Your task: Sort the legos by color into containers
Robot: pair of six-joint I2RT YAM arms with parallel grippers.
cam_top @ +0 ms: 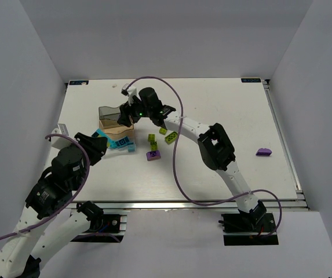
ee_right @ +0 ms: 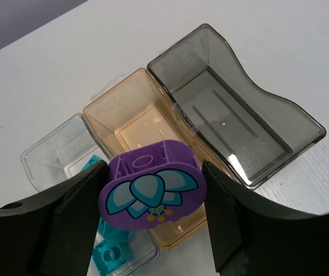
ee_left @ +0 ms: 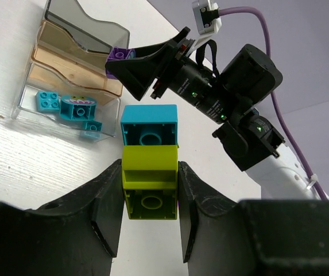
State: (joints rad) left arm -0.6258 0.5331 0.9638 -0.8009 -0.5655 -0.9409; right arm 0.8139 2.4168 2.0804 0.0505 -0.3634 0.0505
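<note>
The right tool [ee_right: 153, 172] grips a purple piece [ee_right: 151, 195] with a flower print, held above the near end of the amber tray [ee_right: 135, 123], which sits beside the grey tray [ee_right: 239, 109]; the left tool [ee_left: 150, 207] is clamped on a green brick [ee_left: 150, 184] with a teal brick [ee_left: 150, 126] joined to it; only the clear tray [ee_left: 29, 112] holds anything, a few teal bricks [ee_left: 75, 107], so I judge the sort under halfway; loose green bricks [cam_top: 152, 139] and a small purple brick [cam_top: 153, 154] wait on the worktop [cam_top: 223, 104], and a stray purple brick [cam_top: 263, 152] lies near its right edge; both arms crowd the trays, while the far and right sides leave room to move.
</note>
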